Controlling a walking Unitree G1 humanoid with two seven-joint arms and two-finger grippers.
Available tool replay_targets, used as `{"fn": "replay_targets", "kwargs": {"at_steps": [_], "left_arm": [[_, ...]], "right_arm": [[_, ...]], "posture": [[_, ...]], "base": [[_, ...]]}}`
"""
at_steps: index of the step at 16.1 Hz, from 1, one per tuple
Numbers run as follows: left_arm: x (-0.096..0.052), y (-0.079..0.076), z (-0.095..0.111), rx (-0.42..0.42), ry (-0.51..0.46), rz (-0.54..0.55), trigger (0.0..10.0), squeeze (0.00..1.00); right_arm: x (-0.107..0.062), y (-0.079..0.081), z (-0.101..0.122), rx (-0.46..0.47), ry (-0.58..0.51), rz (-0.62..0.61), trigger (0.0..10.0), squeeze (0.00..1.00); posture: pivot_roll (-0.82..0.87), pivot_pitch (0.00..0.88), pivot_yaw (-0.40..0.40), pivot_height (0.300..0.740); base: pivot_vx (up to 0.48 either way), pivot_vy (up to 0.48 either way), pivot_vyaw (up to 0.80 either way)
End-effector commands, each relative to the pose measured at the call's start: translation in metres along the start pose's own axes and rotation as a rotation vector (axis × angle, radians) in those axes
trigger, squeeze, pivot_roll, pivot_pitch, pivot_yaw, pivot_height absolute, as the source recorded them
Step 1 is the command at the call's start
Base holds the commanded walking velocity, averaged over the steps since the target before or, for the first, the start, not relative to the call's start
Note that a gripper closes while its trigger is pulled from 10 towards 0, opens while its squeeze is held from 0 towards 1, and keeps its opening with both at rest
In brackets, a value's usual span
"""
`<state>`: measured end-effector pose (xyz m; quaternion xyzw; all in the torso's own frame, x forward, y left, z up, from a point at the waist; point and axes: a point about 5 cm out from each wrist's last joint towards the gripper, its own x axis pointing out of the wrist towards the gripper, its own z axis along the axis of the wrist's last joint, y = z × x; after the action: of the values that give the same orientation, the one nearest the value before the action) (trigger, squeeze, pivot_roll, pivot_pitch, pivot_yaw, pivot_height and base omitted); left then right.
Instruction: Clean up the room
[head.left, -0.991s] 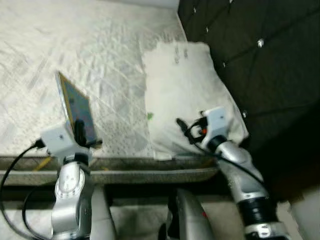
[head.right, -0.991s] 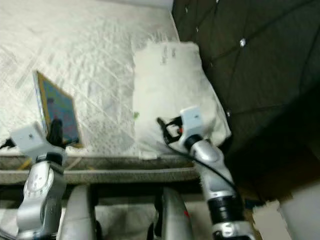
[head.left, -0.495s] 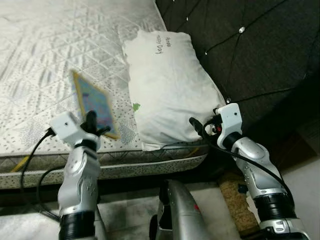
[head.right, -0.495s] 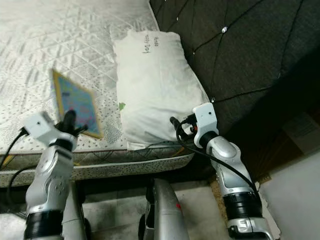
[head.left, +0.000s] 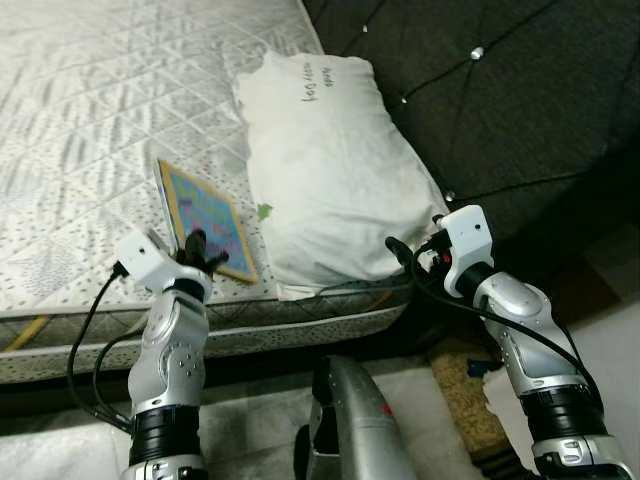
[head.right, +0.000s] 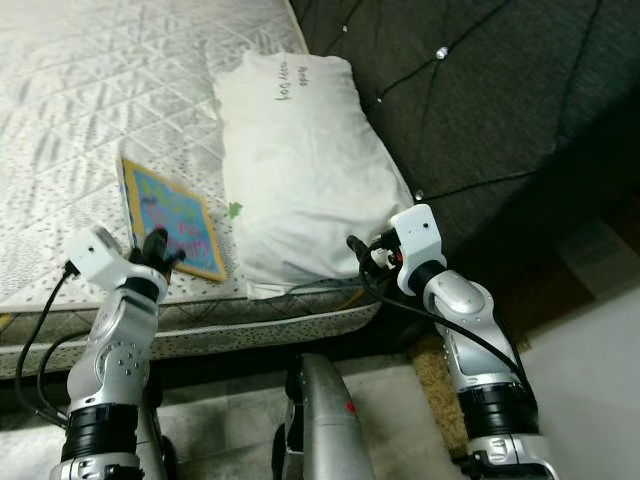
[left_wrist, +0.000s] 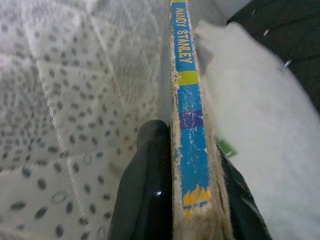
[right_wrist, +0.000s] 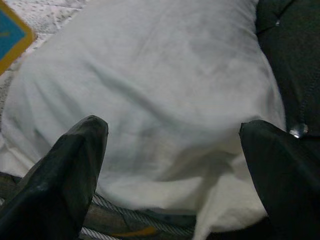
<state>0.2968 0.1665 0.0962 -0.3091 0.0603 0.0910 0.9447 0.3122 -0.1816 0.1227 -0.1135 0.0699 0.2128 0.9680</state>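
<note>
Left claw (head.left: 198, 250) clamped on the near edge of a thin blue book (head.left: 205, 217); book is held tilted over the quilted mattress (head.left: 80, 150) ahead of the claw, white pillow (head.left: 325, 170) just beside it. Right claw (head.left: 398, 252), fingers (right_wrist: 75, 165) spread apart, at the pillow's near end, holding nothing.

Cloth, worn card and glossy plastic on a bed

The white quilted cloth mattress (head.left: 90, 110) is showing a dotted matt weave; the white cotton pillow (head.left: 320, 170) is lying soft and creased; the thin blue card-covered book (left_wrist: 189, 125) is fraying along its spine between glossy black plastic fingers (left_wrist: 145, 195); the dark tufted fabric headboard (head.left: 500, 90) is looking matt at two o'clock.
</note>
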Motion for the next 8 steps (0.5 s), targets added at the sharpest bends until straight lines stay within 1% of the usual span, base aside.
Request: {"fn": "replay_targets", "kwargs": {"at_steps": [1, 3, 4, 5, 7, 8], "left_arm": [[-0.002, -0.010, -0.007, -0.022, 0.015, -0.021, 10.0, 0.00], [-0.003, -0.008, -0.006, -0.007, 0.004, -0.018, 10.0, 0.00], [-0.001, -0.004, -0.003, -0.006, -0.001, -0.015, 10.0, 0.00], [0.001, -0.001, -0.001, -0.002, -0.005, -0.010, 10.0, 0.00], [0.008, 0.003, 0.003, -0.042, 0.002, 0.007, 10.0, 0.00], [0.012, 0.007, 0.003, -0.029, 0.023, 0.012, 10.0, 0.00]], "right_arm": [[-0.001, -0.005, 0.002, -0.026, -0.001, -0.003, 10.0, 0.00], [-0.001, -0.006, 0.003, -0.028, 0.000, -0.003, 10.0, 0.00], [-0.001, -0.004, 0.003, -0.026, -0.002, 0.003, 10.0, 0.00], [-0.001, -0.004, 0.003, -0.030, -0.005, 0.008, 10.0, 0.00], [-0.002, -0.005, 0.004, -0.040, -0.008, 0.008, 10.0, 0.00], [-0.003, -0.007, 0.005, -0.044, -0.008, 0.003, 10.0, 0.00]], "posture": [[-0.20, 0.107, -0.249, 0.571], [-0.20, 0.107, -0.250, 0.571], [-0.20, 0.107, -0.250, 0.571], [-0.20, 0.108, -0.252, 0.571], [-0.21, 0.111, -0.253, 0.571], [-0.22, 0.111, -0.254, 0.571]], "base": [[0.000, 0.000, 0.00], [0.000, 0.000, 0.00], [0.000, 0.000, 0.00], [0.000, 0.000, 0.00], [0.000, 0.000, 0.00], [0.000, 0.000, 0.00]]}}
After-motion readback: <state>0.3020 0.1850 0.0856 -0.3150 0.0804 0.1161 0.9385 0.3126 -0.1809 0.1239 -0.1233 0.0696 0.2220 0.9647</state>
